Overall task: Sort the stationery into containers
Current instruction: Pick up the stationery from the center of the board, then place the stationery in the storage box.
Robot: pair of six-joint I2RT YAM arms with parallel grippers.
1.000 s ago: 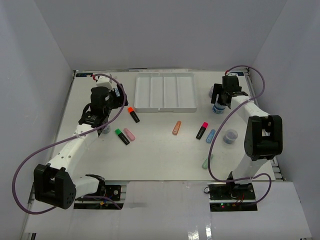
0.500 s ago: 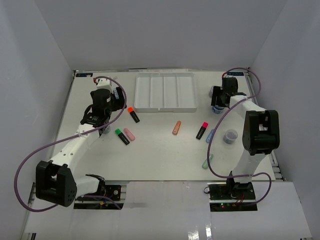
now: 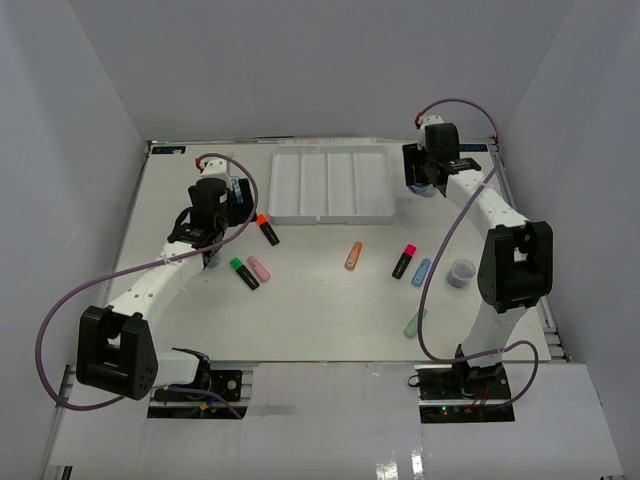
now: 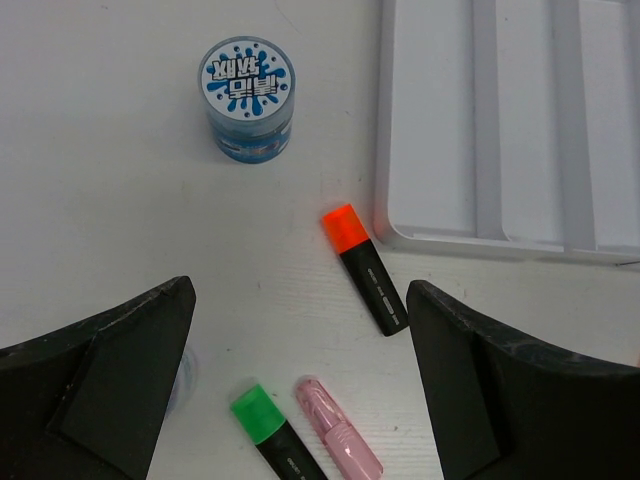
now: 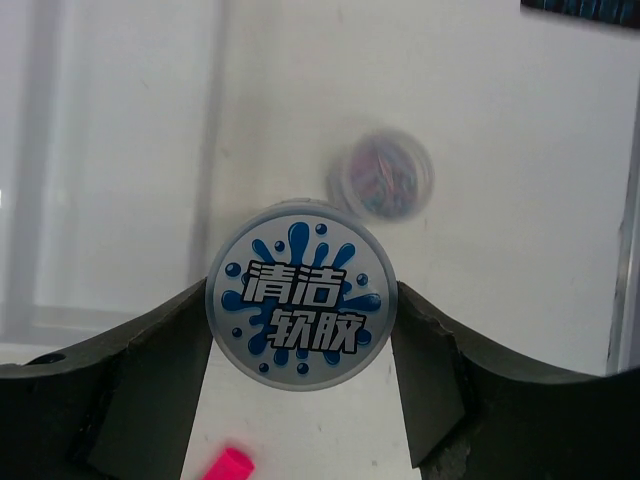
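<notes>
Right arm carrying a jar toward the tray. Hazards, as judged from these views:

(a) The small round blue-labelled plastic jar [image 5: 300, 305] is gripped only across its curved side, so it may swivel or slip out if the arm swings sharply.

(b) The jar appears raised off the white tabletop [image 3: 330, 300]. It hangs just beside the right wall of the white rectangular four-compartment plastic tray [image 3: 315, 185], near the middle of that wall and not over any compartment. If let go here, it would probably land on the wall or outside the tray and roll away.

(c) A second, blurred small round jar [image 5: 380, 175] lies on the tabletop beneath the carried one. A low pass or a drop could knock it.

(d) The left arm sits close to the tray's left side, so both arms reaching for the tray together could crowd each other.

The right end effector [image 5: 300, 330] is closed onto the blue-labelled jar, one finger pressing on each side, label facing the wrist camera. The left end effector [image 4: 300, 350] is spread wide and holds nothing. It hovers above the black highlighter with an orange cap [image 4: 365, 270], touching neither it nor the other blue-labelled round jar [image 4: 247, 100] standing farther off
</notes>
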